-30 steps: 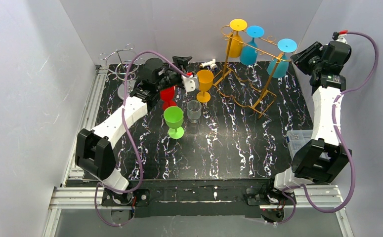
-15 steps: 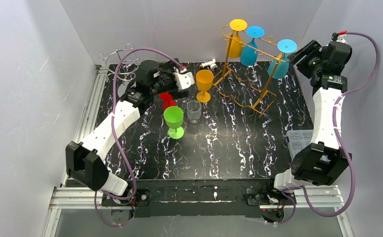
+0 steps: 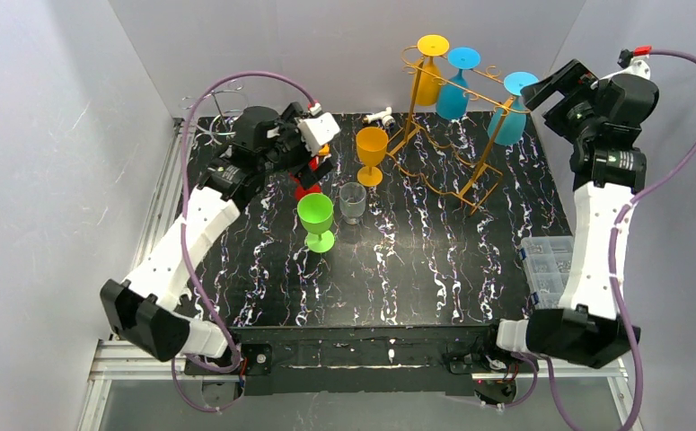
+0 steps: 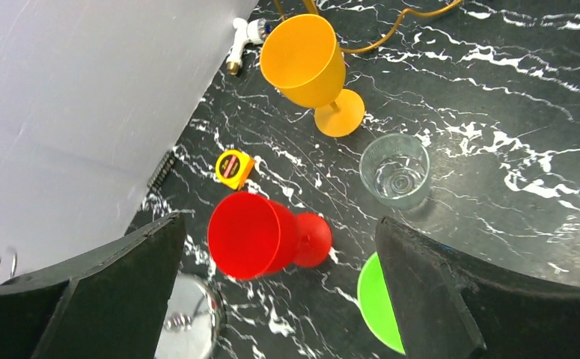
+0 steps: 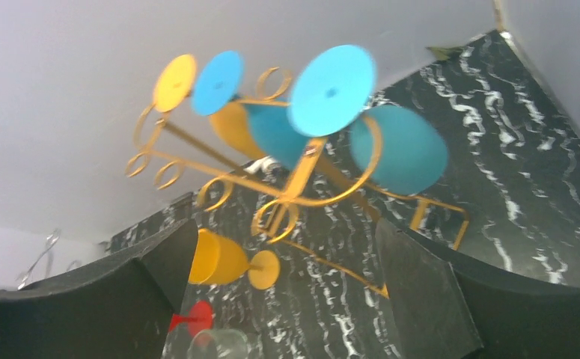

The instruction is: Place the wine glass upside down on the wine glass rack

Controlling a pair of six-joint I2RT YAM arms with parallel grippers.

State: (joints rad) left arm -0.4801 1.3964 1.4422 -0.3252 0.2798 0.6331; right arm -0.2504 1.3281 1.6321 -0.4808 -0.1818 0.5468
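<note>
Jaws of L gripper point(image 3: 317, 148) are seen spread wide w/ nothing btw. them, above the back-left of the table point(image 3: 434, 260). Jaws of R gripper point(image 3: 549, 90) are likewise spread wide & empty, raised beside the R end of the gold rack point(image 5: 299, 176), not touching it. Three glasses are hung upside down on the rack, feet up: yellow glass point(image 3: 427, 81) at the back, blue glass point(image 3: 453, 94) in the middle, light-blue glass point(image 3: 506, 121) nearest the R gripper. Orange glass point(image 3: 372, 144) is stood upright on the table just L of the rack, apart from the L gripper. Red glass point(image 4: 245, 235), green glass point(image 3: 315, 214) & clear tumbler point(image 4: 395, 168) are grouped near it. Small yellow item point(image 4: 233, 168) is seen by the back wall. Clear parts box point(image 3: 550, 260) is set at the table's R edge.
</note>
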